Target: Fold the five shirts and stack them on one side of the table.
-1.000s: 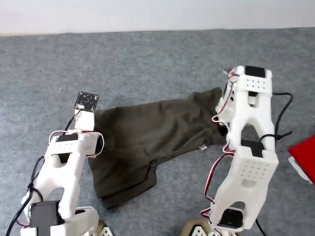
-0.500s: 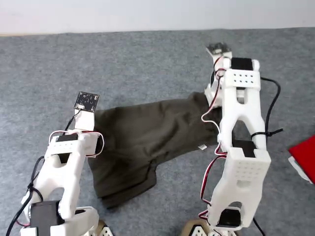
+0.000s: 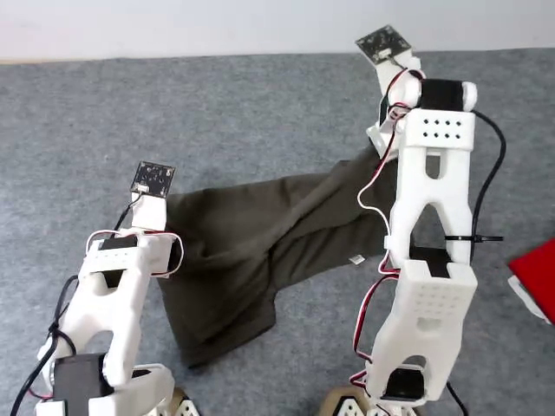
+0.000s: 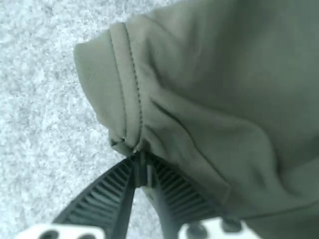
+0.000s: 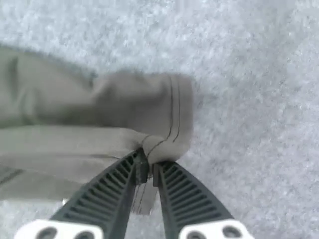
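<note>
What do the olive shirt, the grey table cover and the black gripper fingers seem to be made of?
Shirt: soft knit fabric, probably cotton jersey, matte; it drapes in folds and has a double-stitched hem.
Table cover: grey felt or short carpet, judging by its fuzzy, speckled look.
Fingers of the right gripper: hard black plastic, ribbed on the side, possibly printed.

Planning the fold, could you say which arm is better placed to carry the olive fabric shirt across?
Likely right: right gripper holds the olive fabric shirt at its far hem; left gripper anchors it.
</note>
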### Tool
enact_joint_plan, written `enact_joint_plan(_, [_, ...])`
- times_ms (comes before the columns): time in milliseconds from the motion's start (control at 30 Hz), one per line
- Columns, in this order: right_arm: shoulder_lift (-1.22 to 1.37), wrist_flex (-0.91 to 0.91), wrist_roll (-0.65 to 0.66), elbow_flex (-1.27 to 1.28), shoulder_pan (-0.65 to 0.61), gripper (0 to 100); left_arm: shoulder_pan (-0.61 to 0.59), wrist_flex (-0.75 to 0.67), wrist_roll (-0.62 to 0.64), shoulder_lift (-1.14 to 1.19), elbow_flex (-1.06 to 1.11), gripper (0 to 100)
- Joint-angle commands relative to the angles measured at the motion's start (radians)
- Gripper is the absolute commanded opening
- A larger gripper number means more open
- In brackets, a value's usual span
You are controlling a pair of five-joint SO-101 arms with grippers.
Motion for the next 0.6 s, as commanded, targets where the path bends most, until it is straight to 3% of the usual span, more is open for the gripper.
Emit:
enact_joint_plan(0, [-0.045, 0.054, 0.017, -0.044, -0.001, 1.0, 0.003, 0.011, 0.0, 0.0, -0.031, 0])
enact_joint_plan(233, [0.054, 0.137, 0.008, -0.037, 0.027, 1.0, 0.003, 0.011, 0.0, 0.0, -0.031, 0])
enact_joint_plan(567, [0.022, 0.137, -0.018, 0.13, 0.186, 1.0, 0.003, 0.011, 0.0, 0.0, -0.031, 0])
